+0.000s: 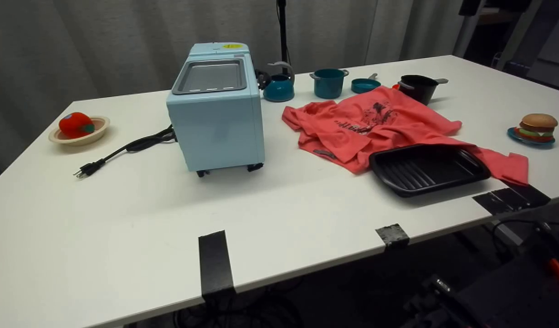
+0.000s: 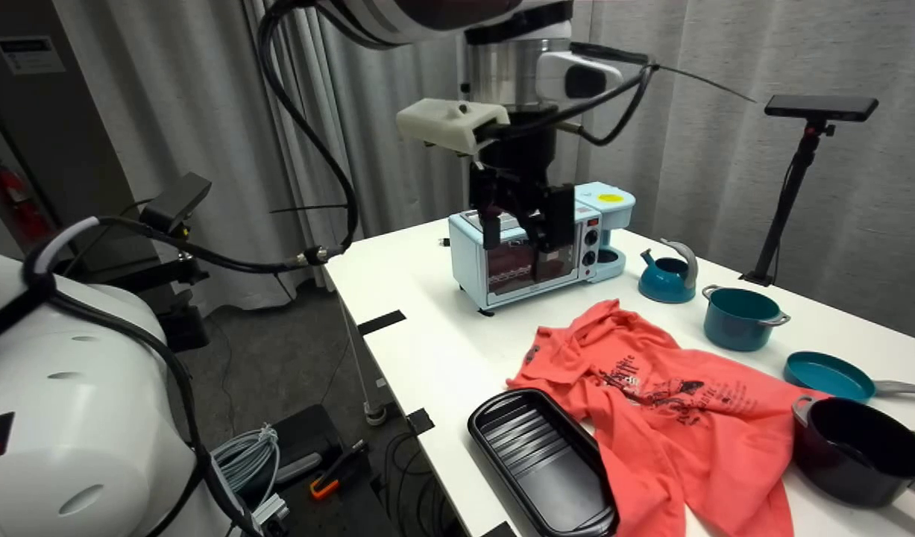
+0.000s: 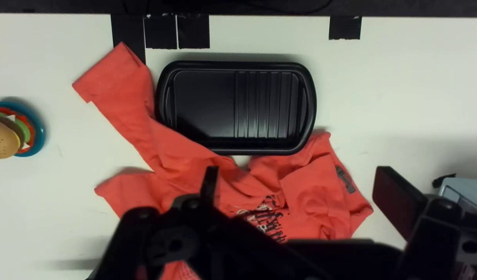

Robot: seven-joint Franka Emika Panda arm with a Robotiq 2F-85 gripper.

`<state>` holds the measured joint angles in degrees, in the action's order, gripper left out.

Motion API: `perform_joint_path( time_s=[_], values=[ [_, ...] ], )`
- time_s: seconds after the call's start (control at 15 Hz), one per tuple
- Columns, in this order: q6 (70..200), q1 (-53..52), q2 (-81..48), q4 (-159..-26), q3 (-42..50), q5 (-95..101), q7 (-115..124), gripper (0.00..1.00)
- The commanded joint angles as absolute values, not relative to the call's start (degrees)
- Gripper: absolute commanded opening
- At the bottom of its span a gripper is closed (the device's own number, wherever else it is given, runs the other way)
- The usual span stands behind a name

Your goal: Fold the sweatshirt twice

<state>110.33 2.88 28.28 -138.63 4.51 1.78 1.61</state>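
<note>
The coral-red sweatshirt (image 1: 416, 119) lies spread and wrinkled on the white table, its dark print facing up and one sleeve stretched toward the table edge. In the wrist view the sweatshirt (image 3: 312, 186) has a small grey tag near its right edge. Cloth runs over part of the rim of a black tray (image 3: 207, 103), while another stretch of that rim overlaps the garment. My gripper (image 2: 518, 242) hangs in the air, visually in front of the toaster oven. From the wrist, the gripper (image 3: 297, 173) stands wide open above the sweatshirt, nothing between its fingers.
A light-blue toaster oven (image 1: 220, 127) stands beside the sweatshirt. Behind the cloth are a teal kettle (image 2: 666, 283), teal pot (image 2: 740, 321), teal pan (image 2: 830, 375) and black pot (image 2: 852, 455). A toy burger (image 1: 538, 125) and a bowl (image 1: 72, 140) with a red item sit farther out.
</note>
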Motion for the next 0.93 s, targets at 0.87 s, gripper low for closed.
perform_joint_path(
  time_s=[0.87],
  values=[
    [123.98, 10.6, -2.65, -128.13, 12.22, -0.15, 3.01, 1.0]
  ],
)
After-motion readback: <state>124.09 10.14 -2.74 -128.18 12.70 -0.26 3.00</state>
